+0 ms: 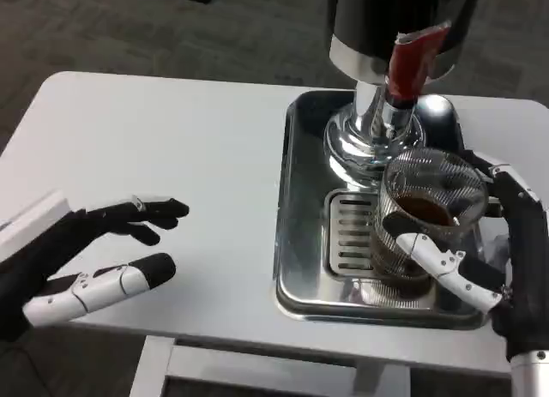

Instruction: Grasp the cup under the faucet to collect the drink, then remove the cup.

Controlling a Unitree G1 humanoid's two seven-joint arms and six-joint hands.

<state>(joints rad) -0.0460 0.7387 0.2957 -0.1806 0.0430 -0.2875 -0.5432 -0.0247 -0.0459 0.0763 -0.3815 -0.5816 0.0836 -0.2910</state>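
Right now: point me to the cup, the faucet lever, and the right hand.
cup (429,210): head view, on the dark drink inside it.
faucet lever (410,61): head view, middle of the red handle.
right hand (493,264): head view, mid-hand, holding the cup.

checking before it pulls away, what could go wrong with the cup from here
The cup holds dark drink and is clear, ridged plastic, so a hard squeeze by the right hand could buckle it and spill. It also sits close to the red tap lever and chrome faucet base; lifting it carelessly could knock them.
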